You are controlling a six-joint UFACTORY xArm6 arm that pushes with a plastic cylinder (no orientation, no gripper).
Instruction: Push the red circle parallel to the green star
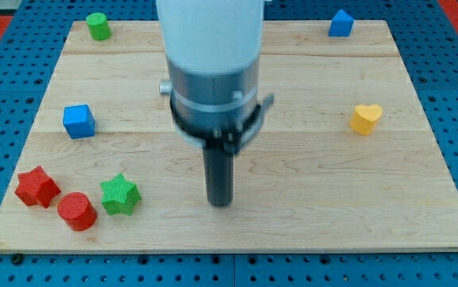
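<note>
The red circle (76, 210) lies near the board's bottom left corner, between the red star (36, 186) on its left and the green star (119, 194) on its right, close to both. My tip (220, 202) stands on the board to the right of the green star, well apart from it and from the red circle. The arm's white and grey body rises above the tip and hides the middle of the board's upper part.
A blue cube (79, 121) sits at the left. A green cylinder (97, 25) is at the top left, a blue block (340, 23) at the top right, a yellow heart (365, 119) at the right. The wooden board (308, 191) lies on a blue pegboard.
</note>
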